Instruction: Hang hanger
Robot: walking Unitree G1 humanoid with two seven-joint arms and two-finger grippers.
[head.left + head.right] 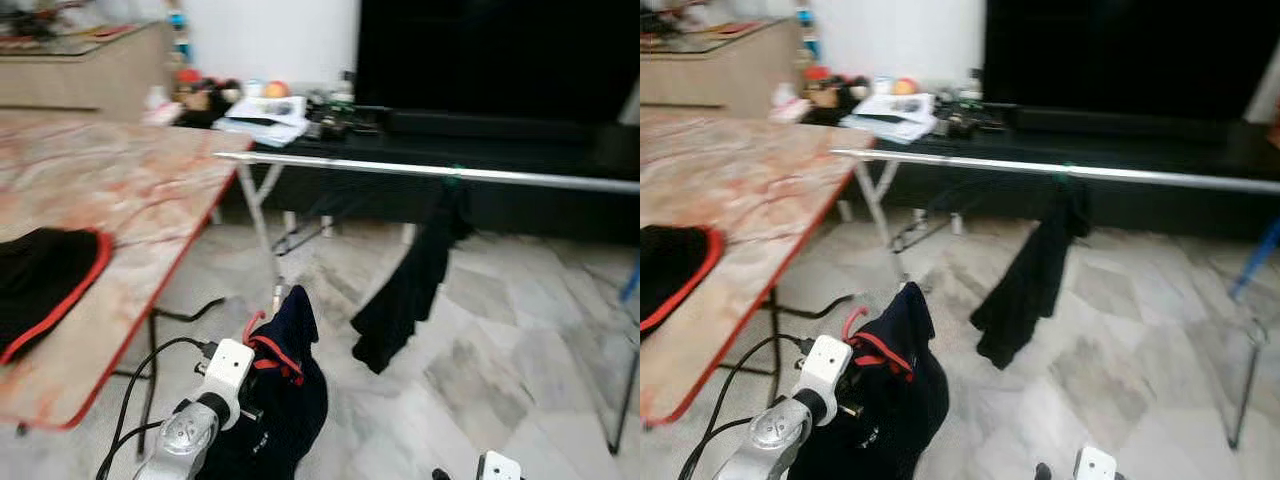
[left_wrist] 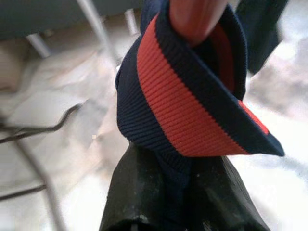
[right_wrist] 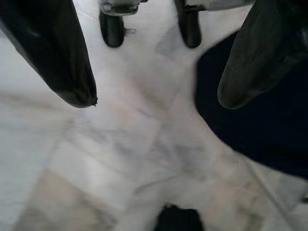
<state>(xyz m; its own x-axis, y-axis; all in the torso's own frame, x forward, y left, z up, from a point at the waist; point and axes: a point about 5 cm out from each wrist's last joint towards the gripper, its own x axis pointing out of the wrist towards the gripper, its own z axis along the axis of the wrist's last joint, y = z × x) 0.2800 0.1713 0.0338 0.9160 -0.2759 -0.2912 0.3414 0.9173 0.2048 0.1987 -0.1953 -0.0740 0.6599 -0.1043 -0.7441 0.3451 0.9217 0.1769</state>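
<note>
The left gripper [image 2: 185,166] is clamped on the navy shirt's [image 1: 285,395] red-striped collar; from the wrist you see the red hanger [image 2: 195,17] inside. The right gripper [image 3: 156,98] hangs with fingers spread over the floor [image 3: 120,159].

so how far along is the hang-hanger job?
Done: one dark garment already hangs on the silver rail. In hand: the left claw is shut on a navy garment with red trim, on a red hanger, low beside the table. Left: raise it and hook it on the rail. The right claw is open, idle.
</note>
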